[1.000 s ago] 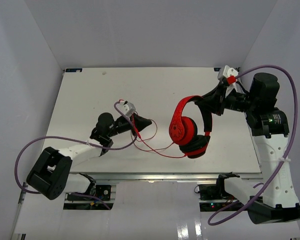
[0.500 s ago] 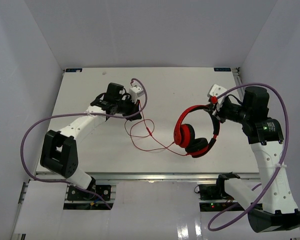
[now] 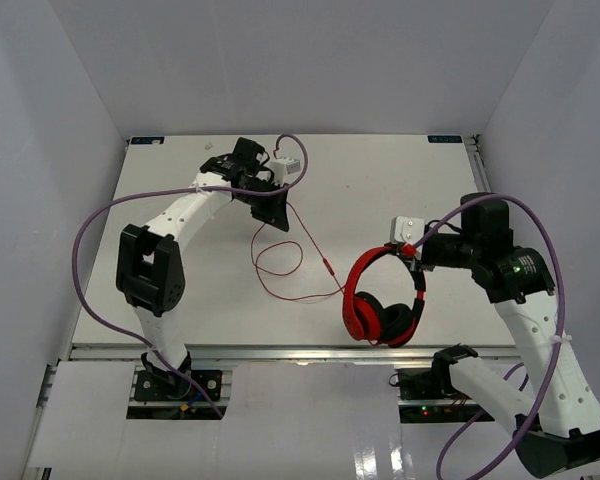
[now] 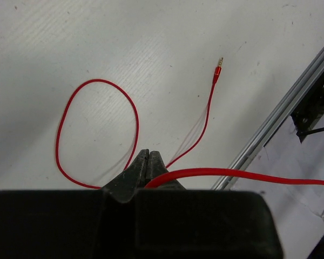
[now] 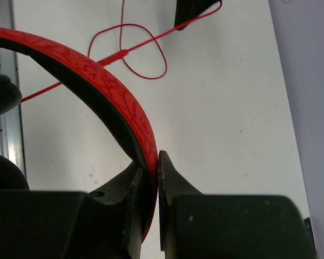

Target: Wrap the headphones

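The red headphones with black ear pads hang above the table's near right part. My right gripper is shut on their headband, which runs between the two fingers in the right wrist view. My left gripper at the far middle-left is shut on the thin red cord. In the left wrist view the jaws pinch the cord, which leaves to the right. Below it the cord makes a loop on the table and ends in a small plug.
The white table ends in a metal rail at the near side. Thick purple cables arc around both arms. White walls enclose the table at the left, right and back.
My left gripper has moved toward the far middle, drawing the cord along with it. My right gripper has carried the headphones toward the near edge and left.
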